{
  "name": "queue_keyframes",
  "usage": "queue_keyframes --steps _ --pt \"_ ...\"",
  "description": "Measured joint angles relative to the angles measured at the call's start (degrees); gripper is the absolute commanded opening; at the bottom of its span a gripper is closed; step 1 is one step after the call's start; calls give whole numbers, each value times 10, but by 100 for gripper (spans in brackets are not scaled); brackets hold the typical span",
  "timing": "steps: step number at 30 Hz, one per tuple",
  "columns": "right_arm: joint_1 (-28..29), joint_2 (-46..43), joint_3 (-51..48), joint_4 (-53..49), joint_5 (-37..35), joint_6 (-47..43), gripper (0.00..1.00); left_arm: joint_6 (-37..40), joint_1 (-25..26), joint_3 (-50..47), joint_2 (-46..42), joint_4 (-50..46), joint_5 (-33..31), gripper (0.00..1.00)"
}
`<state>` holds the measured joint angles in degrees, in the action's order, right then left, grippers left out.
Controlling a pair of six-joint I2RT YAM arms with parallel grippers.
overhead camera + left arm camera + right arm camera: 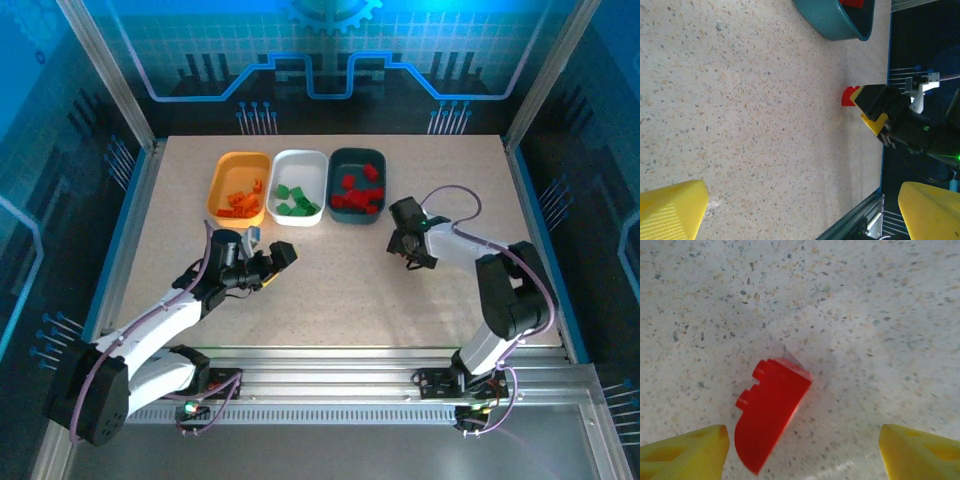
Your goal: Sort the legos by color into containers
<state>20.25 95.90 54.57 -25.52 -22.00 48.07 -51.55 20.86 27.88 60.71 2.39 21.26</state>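
Note:
A single red lego (771,412) lies flat on the speckled table, nearer the left of the two yellow fingers of my open right gripper (802,455). That gripper (408,252) hangs low over the table, below the dark teal tray (345,160). The left wrist view also has this red lego (850,96), right against the right gripper's tip (875,107). My left gripper (278,262) is open with nothing in it, its yellow fingers (670,210) wide apart over bare table. Orange bricks (240,203) lie in the orange-yellow tray (222,170), green bricks (295,200) in the white tray (300,158), red bricks (358,195) in the teal one.
The three trays stand side by side at the back middle of the table. A corner of the teal tray (837,20) is at the top of the left wrist view. Metal rails (330,360) run along the near edge, and blue frame edges line both sides.

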Motion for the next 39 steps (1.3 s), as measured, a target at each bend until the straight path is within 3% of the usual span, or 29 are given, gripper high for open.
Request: queue_keyframes --steps 3,8,11,18,25,29,37,38,39 --pt "-5 30 10 12 10 2 73 1 0 0 0 -1 -5 99" --pt "-17 50 28 17 19 6 29 4 0 0 0 -8 -9 99" --pt "-17 46 29 36 24 4 21 10 0 1 -2 -19 -15 99" --pt "12 -6 76 42 35 -41 23 40 -38 44 -30 -105 -52 99" --pt "25 163 371 28 79 -118 23 39 -181 74 -41 -187 -75 99" --pt "25 252 477 -7 102 -148 23 35 -261 63 -62 -207 -59 99" --pt "24 327 564 -75 126 -182 26 20 -288 34 -79 -218 -23 99" --pt "24 327 564 -79 127 -184 28 20 -289 34 -79 -218 -19 99" --pt "24 327 565 -81 130 -186 41 20 -290 34 -80 -219 -18 99"
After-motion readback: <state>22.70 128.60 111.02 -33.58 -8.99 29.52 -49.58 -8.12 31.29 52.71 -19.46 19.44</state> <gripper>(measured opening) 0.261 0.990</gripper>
